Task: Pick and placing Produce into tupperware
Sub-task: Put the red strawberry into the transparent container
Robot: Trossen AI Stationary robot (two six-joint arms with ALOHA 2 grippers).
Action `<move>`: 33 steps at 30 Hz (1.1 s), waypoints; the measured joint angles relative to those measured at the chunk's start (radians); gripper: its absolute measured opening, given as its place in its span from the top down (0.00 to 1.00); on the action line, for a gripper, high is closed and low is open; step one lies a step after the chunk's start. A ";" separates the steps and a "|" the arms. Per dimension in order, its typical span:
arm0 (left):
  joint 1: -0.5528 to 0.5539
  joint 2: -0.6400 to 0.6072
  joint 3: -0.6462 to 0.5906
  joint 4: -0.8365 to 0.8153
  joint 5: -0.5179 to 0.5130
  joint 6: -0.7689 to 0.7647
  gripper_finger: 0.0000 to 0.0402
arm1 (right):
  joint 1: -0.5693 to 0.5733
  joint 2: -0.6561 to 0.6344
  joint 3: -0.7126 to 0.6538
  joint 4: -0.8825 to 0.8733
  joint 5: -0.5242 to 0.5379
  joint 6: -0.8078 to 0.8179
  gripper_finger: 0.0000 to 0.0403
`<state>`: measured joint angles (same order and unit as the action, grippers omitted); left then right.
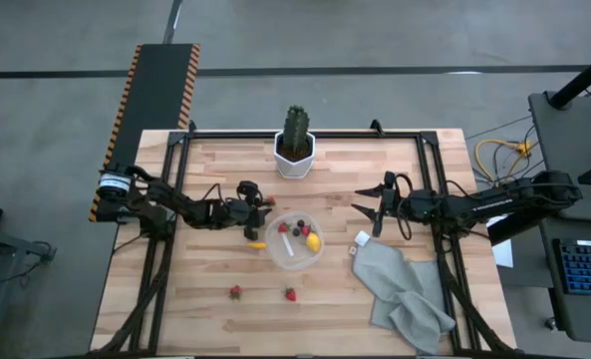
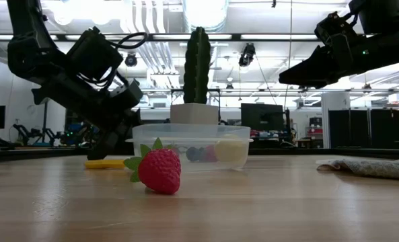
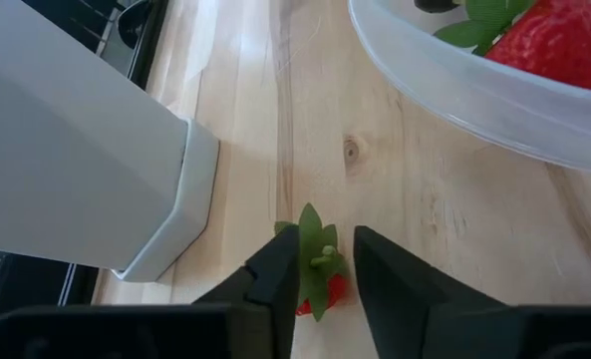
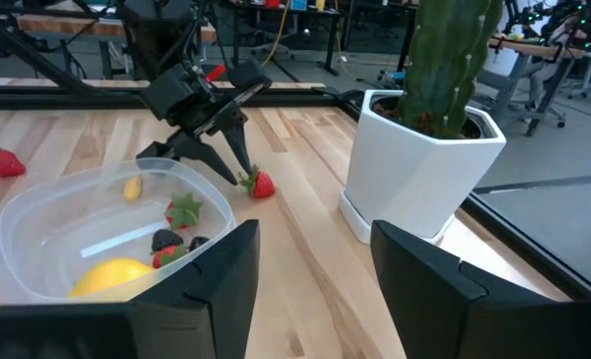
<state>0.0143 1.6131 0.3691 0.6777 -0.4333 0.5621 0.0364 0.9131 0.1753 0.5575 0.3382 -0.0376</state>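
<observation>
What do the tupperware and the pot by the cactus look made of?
The tupperware looks like thin clear plastic: the fruit shows through its wall, and the rim is slightly frosted. The pot looks like smooth matte white ceramic or hard plastic; its flat, crisp facets fit either.

Green cactus upright in white hexagonal pot at the table's far edge — grey cloth crumpled, front right corner.
</observation>
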 joint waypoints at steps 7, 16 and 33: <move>0.001 0.000 0.000 -0.002 0.021 0.000 0.91 | 0.000 0.000 0.000 0.000 0.000 0.000 0.54; 0.010 0.000 0.000 -0.006 0.025 -0.006 1.00 | 0.000 0.000 0.000 0.000 0.000 0.000 0.54; 0.011 -0.152 0.006 -0.092 0.006 0.001 1.00 | 0.000 0.000 0.000 0.000 0.001 0.004 0.54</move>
<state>0.0250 1.4612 0.3752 0.5861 -0.4274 0.5626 0.0364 0.9131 0.1753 0.5579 0.3389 -0.0338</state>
